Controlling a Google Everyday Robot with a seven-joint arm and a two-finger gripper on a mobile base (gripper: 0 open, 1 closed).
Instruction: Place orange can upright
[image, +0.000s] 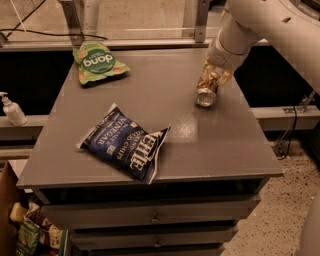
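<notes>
gripper (212, 79) hanging in the upper right of the frame, over the right side of the grey table (227, 150); its jaws are clamping the orange can (206, 95) around the body; can is tilting, silver end pointing down toward the camera, at or just above the tabletop, cannot tell which; probably handling light, thin-walled and slick, denting under a hard squeeze; mid-body looking the best hold, leaving both ends free for standing it; blue chip bag (125, 144) lying well apart at lower left; green bag (97, 62) at upper left
</notes>
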